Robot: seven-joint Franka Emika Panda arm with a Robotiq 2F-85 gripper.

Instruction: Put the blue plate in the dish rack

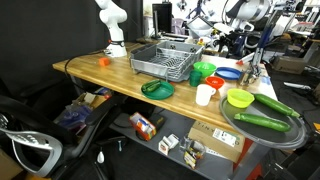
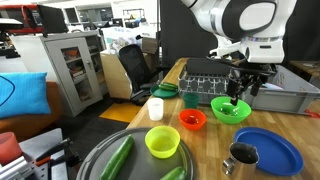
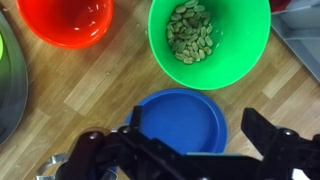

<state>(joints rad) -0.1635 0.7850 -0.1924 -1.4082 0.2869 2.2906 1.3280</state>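
The blue plate lies flat on the wooden table, right below my gripper. The gripper's two black fingers are spread apart on either side of the plate, open and empty, above it and not touching. In the exterior views the plate sits near the table edge, and the gripper hangs over the area between it and the green bowl. The grey wire dish rack stands farther along the table.
The green bowl holds seeds and sits close to the plate. A red bowl, a yellow-green bowl, a white cup, a dark green plate, a metal cup and a round grey tray with cucumbers stand around.
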